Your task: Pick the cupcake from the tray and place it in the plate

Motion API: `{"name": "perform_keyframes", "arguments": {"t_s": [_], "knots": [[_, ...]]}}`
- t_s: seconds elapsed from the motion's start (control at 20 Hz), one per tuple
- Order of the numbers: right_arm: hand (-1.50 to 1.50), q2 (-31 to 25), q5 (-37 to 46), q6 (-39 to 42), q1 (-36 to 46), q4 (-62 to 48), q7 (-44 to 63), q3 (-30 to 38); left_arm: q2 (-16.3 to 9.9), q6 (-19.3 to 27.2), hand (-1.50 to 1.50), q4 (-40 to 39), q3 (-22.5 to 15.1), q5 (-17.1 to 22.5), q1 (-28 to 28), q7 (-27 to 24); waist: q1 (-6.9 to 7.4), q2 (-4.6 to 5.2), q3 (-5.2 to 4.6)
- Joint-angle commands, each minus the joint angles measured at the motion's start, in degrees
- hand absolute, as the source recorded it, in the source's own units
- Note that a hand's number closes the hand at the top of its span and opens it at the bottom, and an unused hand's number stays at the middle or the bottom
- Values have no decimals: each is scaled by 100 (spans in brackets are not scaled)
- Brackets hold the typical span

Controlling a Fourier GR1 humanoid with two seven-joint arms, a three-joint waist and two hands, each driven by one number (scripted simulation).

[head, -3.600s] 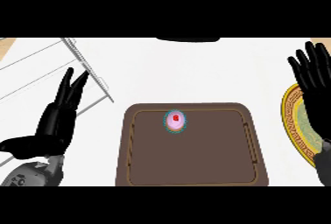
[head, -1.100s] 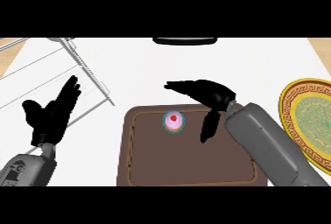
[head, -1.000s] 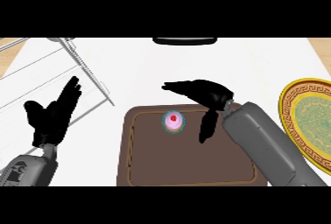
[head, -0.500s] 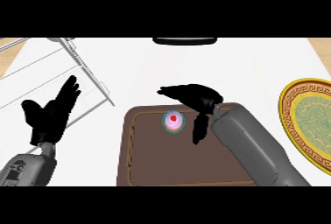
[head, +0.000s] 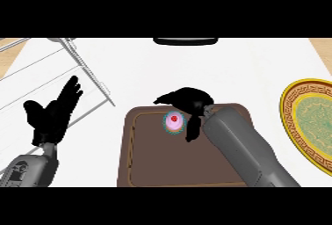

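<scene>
A small cupcake (head: 174,121) with pink icing and a red top stands in the far part of the brown tray (head: 152,167). My right hand (head: 188,100) hovers over the tray's far edge, just beyond and right of the cupcake. Its fingers curve downward around the cupcake's far side and its thumb hangs down to the right of it; nothing is gripped. The gold-rimmed green plate (head: 310,123) lies at the right edge. My left hand (head: 52,114) rests open at the left, fingers up.
A wire dish rack (head: 58,74) occupies the far left of the white counter. A dark oval object (head: 186,41) sits at the far edge. My right forearm (head: 243,149) lies over the tray's right side.
My right hand has moved left and down toward the cupcake, its fingers curling more. The left hand has stayed where it was.
</scene>
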State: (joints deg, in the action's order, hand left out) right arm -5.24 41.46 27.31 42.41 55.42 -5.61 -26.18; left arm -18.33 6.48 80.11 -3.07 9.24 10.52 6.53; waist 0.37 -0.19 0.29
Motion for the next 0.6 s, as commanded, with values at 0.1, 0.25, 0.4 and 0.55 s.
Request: {"name": "perform_keyframes", "arguments": {"t_s": [0.1,0.25,0.4,0.55], "knots": [[150,97,377,215,-200,57,-578,-462,-38,-193,0,-154,128,-29,-160,8,-5,24,-29],[150,396,457,-41,-426,134,-446,-252,208,15,0,85,36,-190,-212,257,-17,18,-28],[150,367,453,316,-331,261,-484,41,118,-170,0,-78,232,-214,92,363,-25,20,-29],[150,513,523,-26,-54,-108,-580,300,211,-184,0,-27,233,-260,-119,175,1,24,-28]]}}
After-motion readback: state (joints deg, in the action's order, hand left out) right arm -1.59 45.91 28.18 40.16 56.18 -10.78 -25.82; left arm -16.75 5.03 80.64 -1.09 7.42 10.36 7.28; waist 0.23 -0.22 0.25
